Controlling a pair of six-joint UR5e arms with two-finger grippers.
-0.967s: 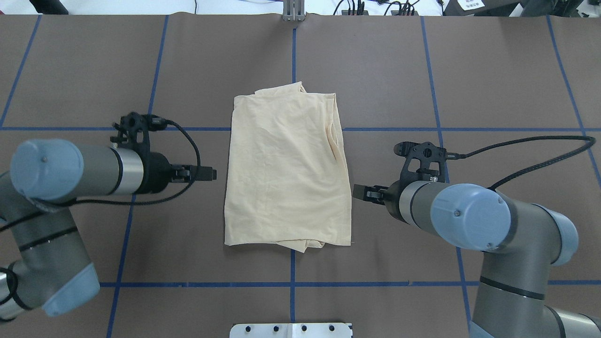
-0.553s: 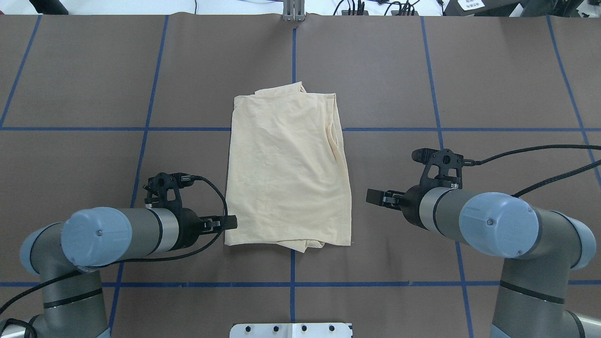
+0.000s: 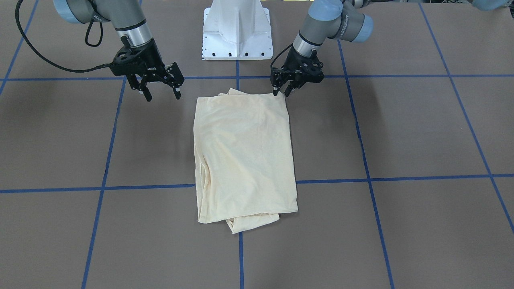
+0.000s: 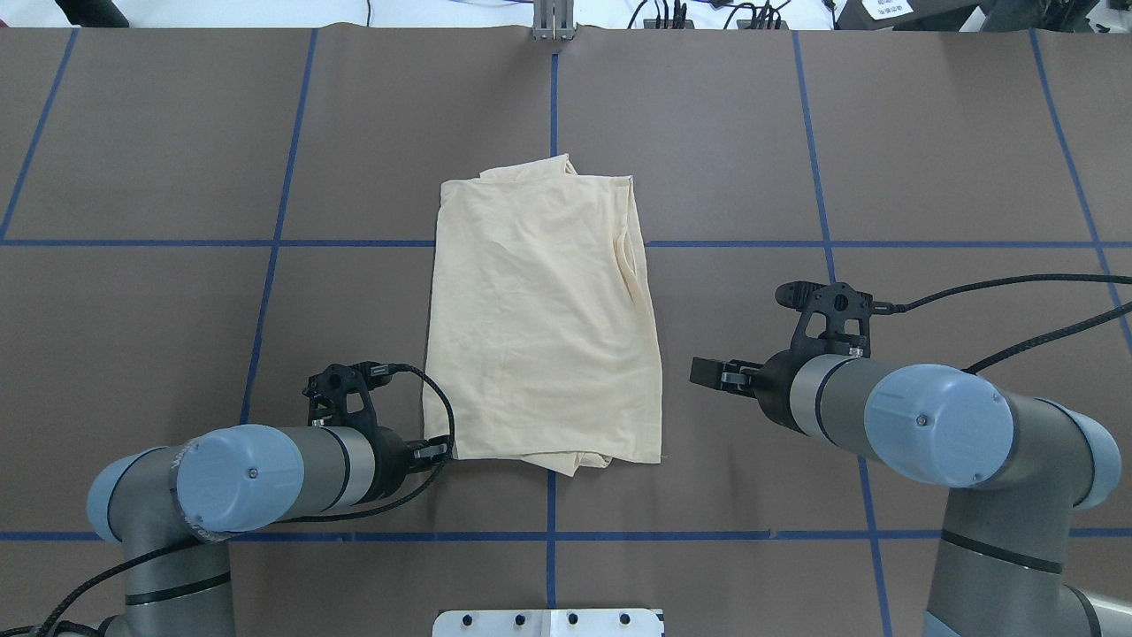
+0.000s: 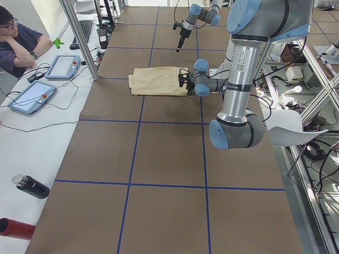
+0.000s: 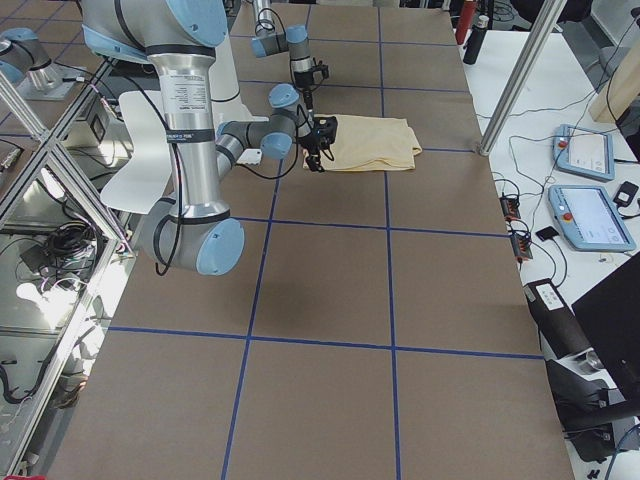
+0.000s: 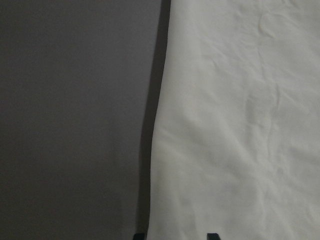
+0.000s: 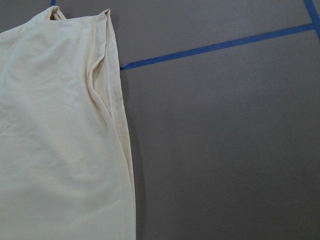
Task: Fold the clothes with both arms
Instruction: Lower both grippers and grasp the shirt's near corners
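Front-facing view: shows the folded cream-yellow shirt (image 3: 245, 156) flat at mid worktop (image 3: 401, 132). Puts the left gripper (image 3: 281, 93) at the shirt's base-side corner, fingers narrowly parted. Puts the right gripper (image 3: 162, 96) beside the opposite side, clear of the cloth, fingers wide, holding nothing.
Overhead view: repeats that layout.
Left wrist view: shows two fingertips (image 7: 212, 236) straddling the shirt's edge.
Right wrist view: shows a seamed shirt edge near a blue tape line (image 8: 215, 47).

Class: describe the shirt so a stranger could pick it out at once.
Start at the brown table with blue lines. At its centre, over the middle line, lies the shirt, folded into a rectangle. It is the only cream cloth there.
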